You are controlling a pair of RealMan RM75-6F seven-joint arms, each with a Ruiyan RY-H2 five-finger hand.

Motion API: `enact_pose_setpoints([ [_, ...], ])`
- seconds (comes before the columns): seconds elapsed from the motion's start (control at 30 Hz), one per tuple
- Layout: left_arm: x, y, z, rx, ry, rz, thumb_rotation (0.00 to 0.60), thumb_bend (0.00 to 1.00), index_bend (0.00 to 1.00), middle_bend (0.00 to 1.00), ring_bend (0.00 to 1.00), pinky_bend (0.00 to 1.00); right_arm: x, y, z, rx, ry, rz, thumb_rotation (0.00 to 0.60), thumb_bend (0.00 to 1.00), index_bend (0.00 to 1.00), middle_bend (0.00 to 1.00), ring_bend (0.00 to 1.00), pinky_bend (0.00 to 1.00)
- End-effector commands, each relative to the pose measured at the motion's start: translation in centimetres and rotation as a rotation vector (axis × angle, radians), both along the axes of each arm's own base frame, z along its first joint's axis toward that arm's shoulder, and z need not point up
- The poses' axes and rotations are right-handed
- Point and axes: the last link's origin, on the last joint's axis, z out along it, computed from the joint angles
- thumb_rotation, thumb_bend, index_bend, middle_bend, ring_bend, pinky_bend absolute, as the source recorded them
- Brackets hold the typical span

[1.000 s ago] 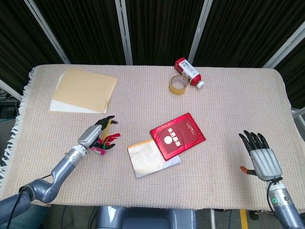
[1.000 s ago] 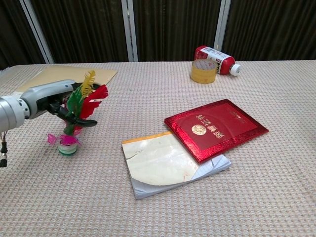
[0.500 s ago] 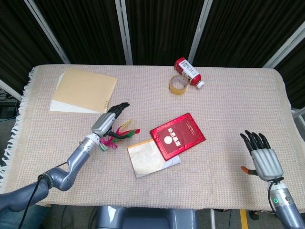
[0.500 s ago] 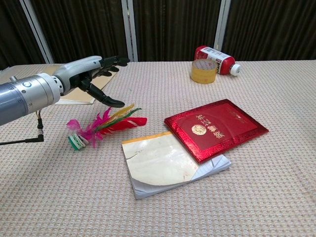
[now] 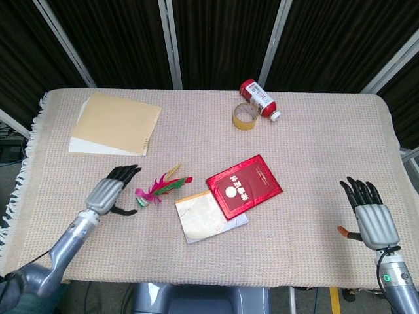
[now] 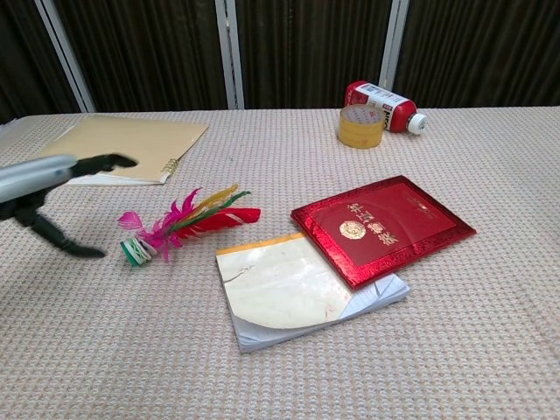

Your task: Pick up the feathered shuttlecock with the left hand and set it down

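The feathered shuttlecock [image 5: 159, 190] [image 6: 179, 227] lies on its side on the beige cloth, its white and green base toward the left and its red, yellow, green and pink feathers pointing right. My left hand [image 5: 112, 192] [image 6: 48, 188] is just left of it, open, fingers spread, not touching it. My right hand [image 5: 372, 219] hovers open at the table's front right corner, far from the shuttlecock.
A red booklet [image 5: 244, 186] overlaps a white notepad [image 5: 206, 218] right of the shuttlecock. A tan folder [image 5: 116, 123] lies at the back left. A tape roll [image 5: 245, 116] and a tipped red bottle [image 5: 258, 97] sit at the back.
The left hand let go of the upright shuttlecock, which fell onto its side. The hand then pulled back to the left and toward the front edge. The right hand barely moved.
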Motion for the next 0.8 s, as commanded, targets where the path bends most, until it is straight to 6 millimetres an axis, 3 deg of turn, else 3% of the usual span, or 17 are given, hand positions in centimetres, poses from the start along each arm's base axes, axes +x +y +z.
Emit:
enact_pose_setpoints([
  [0.03,-5.6,-6.5,3.0,0.093,0.152,0.294,0.564,0.08,0.0,0.0,0.0,0.0,-0.2,0.1,0.2,-0.006,0.001,-0.012,0.6,0.07,0.0,0.0,0.0,0.0],
  [0.1,-6.9,-8.1,3.4,0.115,0.201,0.406,0.566,0.08,0.0,0.0,0.0,0.0,-0.3,0.2,0.3,-0.008,0.0,-0.019,0.6,0.07,0.0,0.0,0.0,0.0],
  [0.2,-7.3,-8.9,3.4,0.134,0.231,0.439,0.563,0.09,0.0,0.0,0.0,0.0,-0.2,0.1,0.4,-0.004,-0.002,-0.023,0.6,0.07,0.0,0.0,0.0,0.0],
  [0.47,-5.8,-8.4,2.1,0.218,0.25,0.181,0.565,0.08,0.0,0.0,0.0,0.0,-0.5,0.1,0.5,0.007,-0.006,-0.039,0.6,0.07,0.0,0.0,0.0,0.0],
  [0.8,1.0,-6.9,2.2,0.301,0.259,-0.24,0.565,0.09,0.0,0.0,0.0,0.0,-0.2,0.2,0.3,0.017,-0.001,-0.026,0.6,0.07,0.0,0.0,0.0,0.0],
])
